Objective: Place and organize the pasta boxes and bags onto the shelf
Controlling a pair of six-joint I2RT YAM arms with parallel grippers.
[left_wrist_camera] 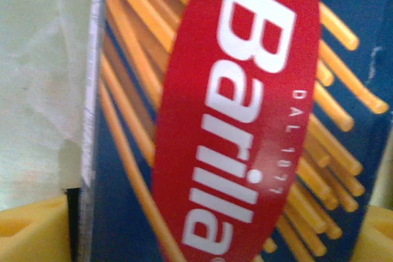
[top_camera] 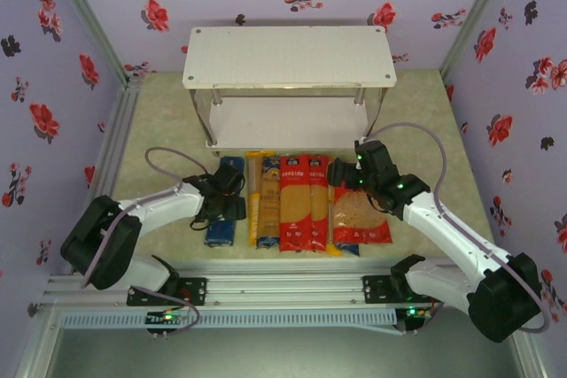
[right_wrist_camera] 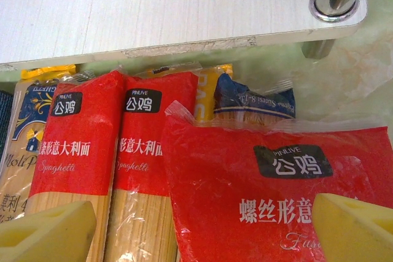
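A dark-blue pasta box [top_camera: 220, 235] with a red oval logo is laid flat at the left end of a row on the worktop [top_camera: 159, 117]. Beside it, 1 yellow bag [top_camera: 260, 205], 1 clear bag with a blue label, 2 long red bags [top_camera: 292, 210] and 1 wide red bag [top_camera: 361, 219] are laid lengthwise before the white 2-tier shelf [top_camera: 288, 55].

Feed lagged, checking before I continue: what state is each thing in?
shelf, both boards bare
blue box, lying flat, unshelved
left pincer, straddling blue box, grip unclear
right pincer, open over wide red bag
wide red bag, lying flat
long bags, flat, side by side
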